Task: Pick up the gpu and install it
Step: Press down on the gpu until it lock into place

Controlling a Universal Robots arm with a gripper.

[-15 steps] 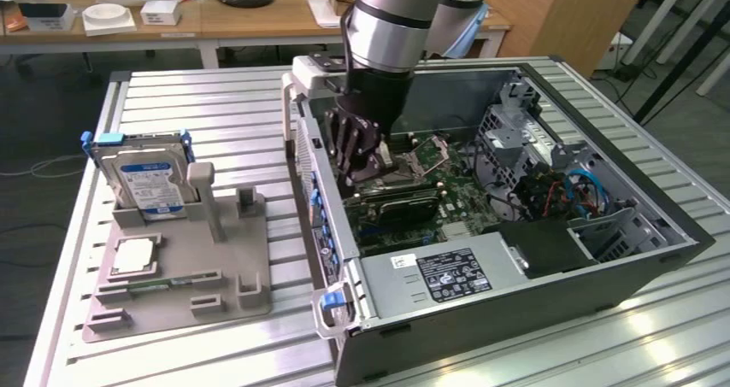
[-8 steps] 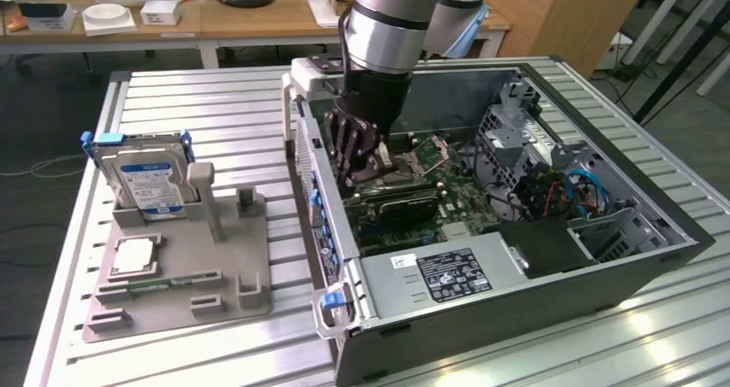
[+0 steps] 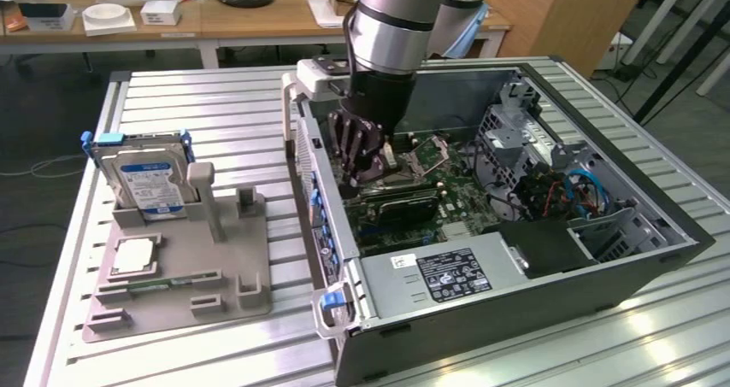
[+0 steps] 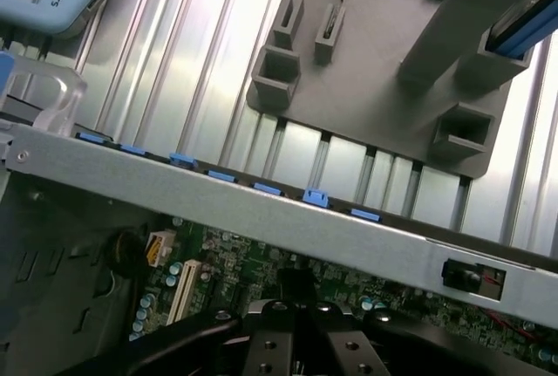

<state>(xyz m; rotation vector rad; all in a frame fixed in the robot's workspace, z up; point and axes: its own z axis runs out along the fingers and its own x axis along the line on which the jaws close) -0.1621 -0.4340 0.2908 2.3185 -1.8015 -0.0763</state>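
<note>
The arm reaches steeply down into the open computer case (image 3: 616, 267), its end effector (image 3: 362, 152) closed just above the motherboard (image 3: 428, 203). The gpu (image 3: 394, 206) lies seated on that board, off to one side of the end effector. One hard drive (image 3: 145, 182) stands in the grey fixture tray (image 3: 228, 293) on the desk (image 3: 194, 96); the wrist view shows seven blue clips (image 4: 316, 197) along the case wall.

I see my gripper (image 3: 362, 169) closed, low inside the open computer case (image 3: 638, 272), above the motherboard, off to one side of the gpu. At nine o'clock, a hard drive (image 3: 145, 179) stands in the grey holder (image 3: 183, 276).
</note>
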